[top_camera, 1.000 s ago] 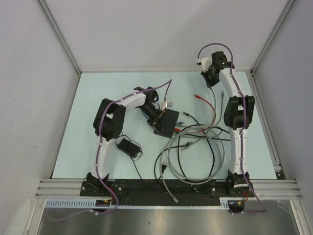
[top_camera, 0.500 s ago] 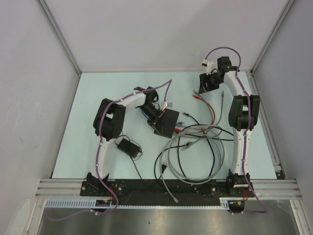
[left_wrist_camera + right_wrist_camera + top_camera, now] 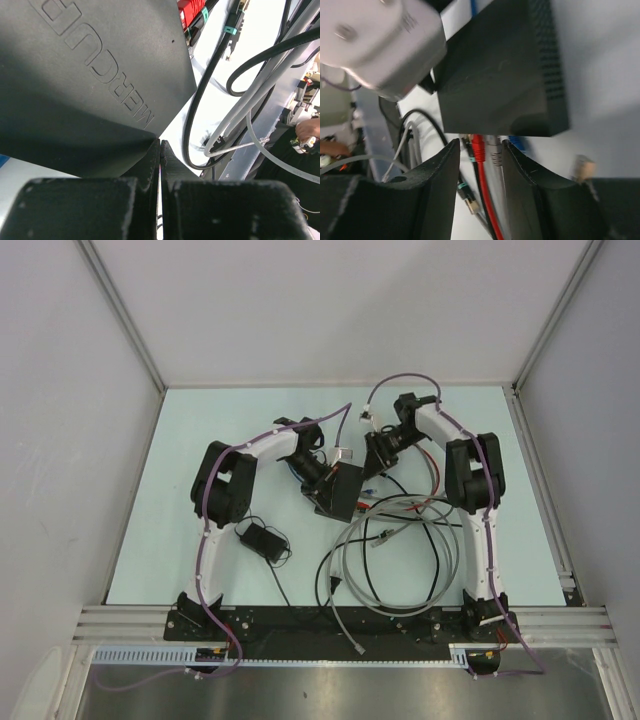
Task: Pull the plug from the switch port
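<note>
The switch (image 3: 338, 492) is a flat matte-black box mid-table, with embossed lettering on its top (image 3: 75, 75). Red (image 3: 479, 147), grey (image 3: 494, 150) and blue (image 3: 517, 144) plugs sit in its port side. My left gripper (image 3: 318, 478) is shut with nothing between its fingertips (image 3: 160, 150), and its tips rest at the switch's edge. My right gripper (image 3: 375, 455) stands open at the port side. Its midpoint (image 3: 480, 150) straddles the red and grey plugs, with gaps showing on both sides of them.
A small black power adapter (image 3: 258, 537) with a thin cord lies left of centre. A tangle of grey, black and red cables (image 3: 400, 540) loops in front of the switch. A loose red cable (image 3: 432, 462) trails near the right arm. A white part of the left arm (image 3: 385, 45) sits beside the switch.
My right arm swung from the back right corner leftward and down to the switch's port side, and its jaws opened. The left arm and the switch stayed put.
</note>
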Robot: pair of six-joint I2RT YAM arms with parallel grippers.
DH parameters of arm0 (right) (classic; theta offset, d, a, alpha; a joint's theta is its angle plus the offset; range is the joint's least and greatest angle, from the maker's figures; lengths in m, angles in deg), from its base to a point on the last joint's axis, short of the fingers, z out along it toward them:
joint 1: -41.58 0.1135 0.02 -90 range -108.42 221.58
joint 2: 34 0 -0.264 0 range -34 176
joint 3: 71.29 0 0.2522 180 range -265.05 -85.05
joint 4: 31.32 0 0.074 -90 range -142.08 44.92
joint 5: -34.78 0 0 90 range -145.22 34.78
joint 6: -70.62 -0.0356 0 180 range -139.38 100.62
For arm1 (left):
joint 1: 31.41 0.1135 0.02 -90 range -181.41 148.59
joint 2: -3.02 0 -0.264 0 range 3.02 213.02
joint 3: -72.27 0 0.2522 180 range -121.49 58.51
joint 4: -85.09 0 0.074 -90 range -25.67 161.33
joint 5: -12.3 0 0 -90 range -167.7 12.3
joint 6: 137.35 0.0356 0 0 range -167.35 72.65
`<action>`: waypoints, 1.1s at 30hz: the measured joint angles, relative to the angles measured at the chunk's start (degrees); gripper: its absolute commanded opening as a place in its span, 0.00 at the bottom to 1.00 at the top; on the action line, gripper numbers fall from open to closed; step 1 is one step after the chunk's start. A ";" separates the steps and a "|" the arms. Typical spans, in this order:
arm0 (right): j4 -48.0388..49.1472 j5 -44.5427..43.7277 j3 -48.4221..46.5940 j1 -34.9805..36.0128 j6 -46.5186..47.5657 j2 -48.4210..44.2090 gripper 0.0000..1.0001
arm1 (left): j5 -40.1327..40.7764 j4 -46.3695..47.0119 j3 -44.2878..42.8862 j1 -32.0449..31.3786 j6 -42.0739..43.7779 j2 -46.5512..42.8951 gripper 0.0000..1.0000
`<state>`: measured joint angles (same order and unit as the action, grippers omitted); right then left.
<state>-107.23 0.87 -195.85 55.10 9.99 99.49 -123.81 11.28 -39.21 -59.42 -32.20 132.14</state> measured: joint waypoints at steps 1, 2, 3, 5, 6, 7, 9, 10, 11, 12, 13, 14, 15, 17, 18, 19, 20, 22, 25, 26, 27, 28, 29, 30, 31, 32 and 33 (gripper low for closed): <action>-0.83 0.81 0.90 0.85 0.90 0.42 0.43 | 0.07 -0.13 0.02 0.00 0.02 0.00 0.00; -1.60 1.33 1.84 1.38 1.51 0.74 0.43 | 0.07 -0.17 0.04 0.00 0.09 0.00 0.00; -2.34 1.57 2.67 1.70 2.14 1.07 0.43 | 0.07 -0.17 0.07 0.00 0.13 0.00 0.00; -3.37 1.60 3.89 1.84 2.91 1.70 0.43 | 0.07 -0.15 0.09 0.00 0.17 0.00 0.00; -3.74 1.55 4.24 1.77 3.28 1.95 0.43 | 0.07 -0.17 0.09 0.00 0.26 0.00 0.00; -3.87 1.44 4.50 1.66 3.56 2.03 0.43 | 0.07 -0.17 0.09 0.00 0.33 -0.02 0.00; -4.13 1.27 4.61 1.57 3.89 2.08 0.43 | 0.07 -0.20 0.09 0.00 0.33 -0.02 0.00; -4.15 1.25 4.61 1.55 3.96 2.10 0.43 | 0.07 -0.22 0.09 0.00 0.35 -0.02 0.00; -4.22 1.22 4.61 1.46 4.13 2.16 0.43 | 0.07 -0.22 0.09 0.00 0.35 -0.02 0.00; -4.24 1.20 4.61 1.38 4.15 2.32 0.43 | 0.07 -0.22 0.09 0.00 0.35 -0.02 0.00; -4.24 1.20 4.61 1.31 4.15 2.56 0.43 | 0.07 -0.24 0.09 0.00 0.35 -0.02 0.00; -4.24 1.27 4.61 1.25 4.11 2.86 0.43 | 0.07 -0.24 0.11 0.00 0.35 -0.02 0.00; -4.31 1.31 4.61 1.25 4.00 3.23 0.42 | 0.07 -0.24 0.11 0.00 0.35 -0.02 0.00; -4.33 1.29 4.61 1.25 3.65 3.98 0.42 | 0.09 -0.28 0.13 0.00 0.35 -0.02 0.00; -4.44 1.33 4.61 1.25 3.41 4.42 0.41 | 0.09 -0.28 0.15 0.00 0.35 -0.02 0.00; -4.57 1.49 4.61 1.25 3.02 4.72 0.41 | 0.09 -0.31 0.20 0.00 0.35 -0.02 0.00; -4.66 1.60 4.61 1.25 2.67 4.87 0.41 | 0.09 -0.28 0.22 0.00 0.35 -0.02 0.00; -4.66 1.60 4.61 1.25 2.12 5.07 0.41 | 0.09 -0.31 0.22 0.00 0.35 -0.02 0.00; -4.70 1.86 4.59 1.25 1.25 5.42 0.43 | 0.09 -0.31 0.22 0.00 0.35 -0.02 0.00; -4.79 2.16 4.57 1.25 0.87 5.64 0.43 | 0.09 -0.31 0.22 0.00 0.35 -0.02 0.00; -4.94 2.49 4.55 1.25 0.52 5.84 0.44 | 0.09 -0.31 0.22 0.00 0.37 -0.02 0.00; -5.09 2.75 4.50 1.25 0.15 6.01 0.45 | 0.09 -0.31 0.22 0.00 0.37 -0.02 0.00; -5.11 2.93 4.44 1.25 -0.28 6.14 0.45 | 0.09 -0.31 0.22 0.00 0.37 -0.02 0.00; -5.20 3.04 4.35 1.25 -0.76 6.23 0.46 | 0.09 -0.31 0.22 0.00 0.37 -0.02 0.00; -5.22 3.17 4.28 1.25 -1.31 6.27 0.46 | 0.09 -0.31 0.22 0.00 0.37 -0.02 0.00; -5.18 3.17 4.28 1.25 -1.81 6.27 0.46 | 0.09 -0.31 0.22 0.00 0.37 -0.02 0.00; -5.09 3.15 4.28 1.25 -2.47 6.27 0.45 | 0.09 -0.31 0.22 0.00 0.37 -0.02 0.00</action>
<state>-112.32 4.02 -191.57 56.35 7.52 105.76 -123.72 10.97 -38.99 -59.42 -31.82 132.12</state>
